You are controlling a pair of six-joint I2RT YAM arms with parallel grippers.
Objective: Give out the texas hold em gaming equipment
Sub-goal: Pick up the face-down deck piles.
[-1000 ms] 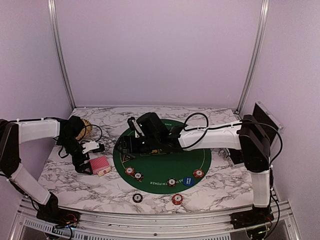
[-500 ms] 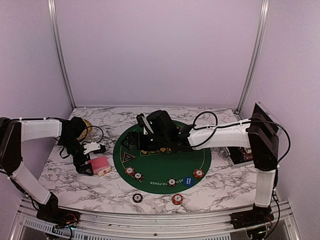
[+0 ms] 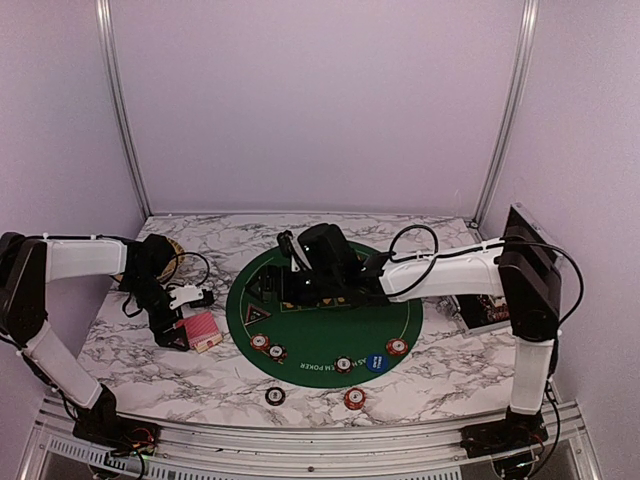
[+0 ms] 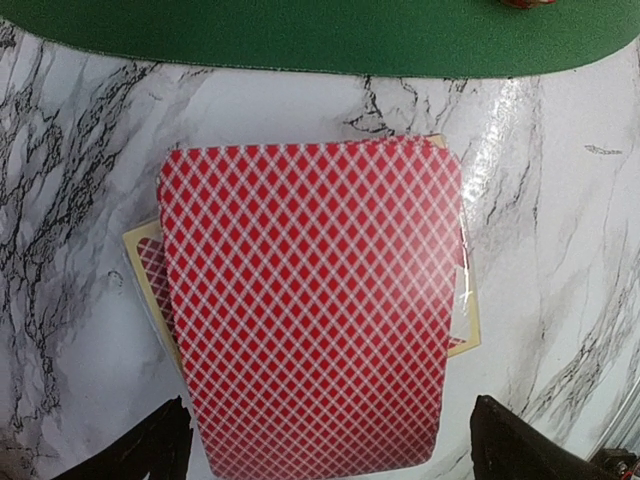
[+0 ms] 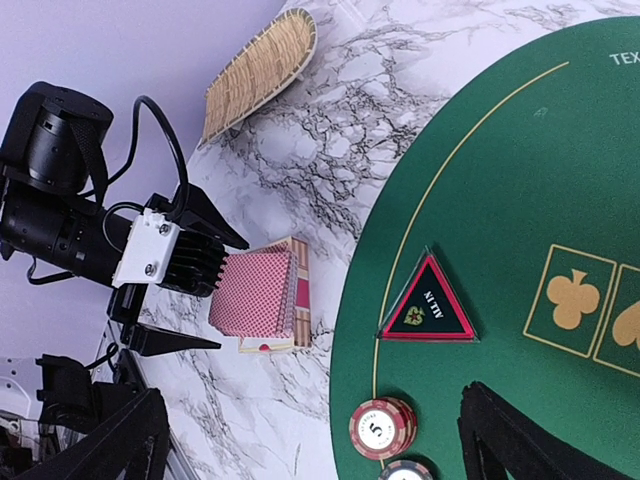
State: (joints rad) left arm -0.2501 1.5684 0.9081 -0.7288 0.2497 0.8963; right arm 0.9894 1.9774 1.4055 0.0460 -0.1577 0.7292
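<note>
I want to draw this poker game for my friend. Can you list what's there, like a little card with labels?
mat: round green mat on a marble table
cards: red-backed deck, on the marble left of the mat
left gripper: open, over the deck
right gripper: open, above the mat
triangle marker: on the mat's left part
chips: four spots on the mat, two on the marble
blue button: on the mat
basket: back left
</note>
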